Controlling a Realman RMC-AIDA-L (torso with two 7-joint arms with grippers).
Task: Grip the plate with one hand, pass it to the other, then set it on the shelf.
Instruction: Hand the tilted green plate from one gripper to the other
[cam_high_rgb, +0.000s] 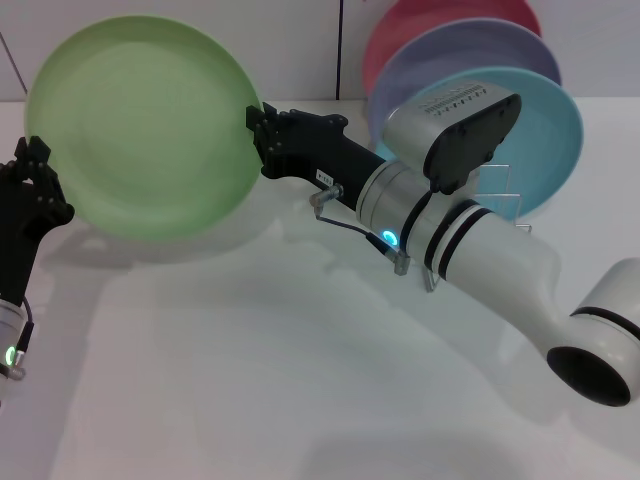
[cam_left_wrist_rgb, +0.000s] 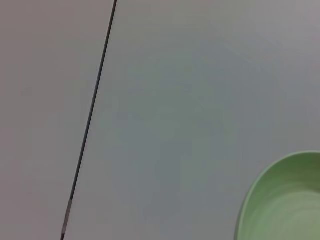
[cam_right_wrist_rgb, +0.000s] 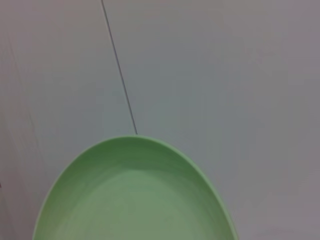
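Surroundings: turquoise plate (cam_high_rgb: 545, 140), lavender plate (cam_high_rgb: 450, 55) and pink plate (cam_high_rgb: 440, 20) are being held upright in the rack (cam_high_rgb: 505, 195) behind the right arm.
Plate (cam_high_rgb: 140, 125): light green, round, shallow, being held upright above the table (cam_high_rgb: 250, 380).
Right claw (cam_high_rgb: 262, 135): is being clenched on the plate's right rim.
Left claw (cam_high_rgb: 35, 185): at the left rim; grip cannot be told.

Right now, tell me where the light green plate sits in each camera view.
Head view: the green plate is upper left, held up on edge, between the left pincer and the right pincer.
Left wrist view: only its rim, lower right corner.
Right wrist view: bottom centre.
Shared landmark: the dark wall seam.
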